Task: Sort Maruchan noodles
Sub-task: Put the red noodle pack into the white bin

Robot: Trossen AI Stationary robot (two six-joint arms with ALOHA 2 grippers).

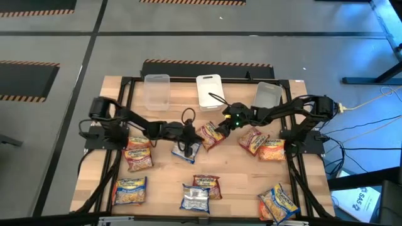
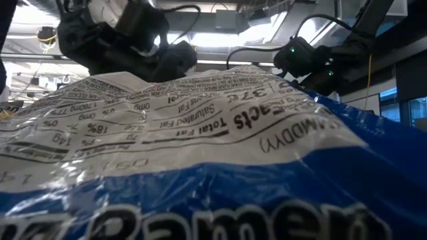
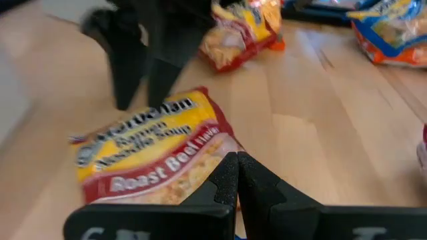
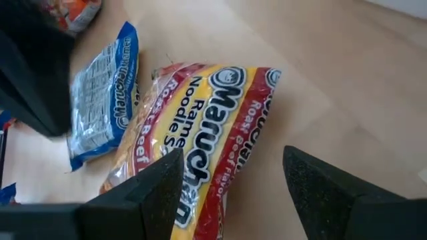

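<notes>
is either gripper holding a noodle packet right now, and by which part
Nothing is held. The left gripper is shut with nothing between its fingers; the right gripper hangs open above the Roast Beef packet.

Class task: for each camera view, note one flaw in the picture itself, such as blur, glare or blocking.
High view: sharp, evenly lit. Low view: a blue packet fills the frame, ceiling lights glaring behind. Left wrist view: blurred, especially the far dark tool. Right wrist view: the near fingers are soft.
</notes>
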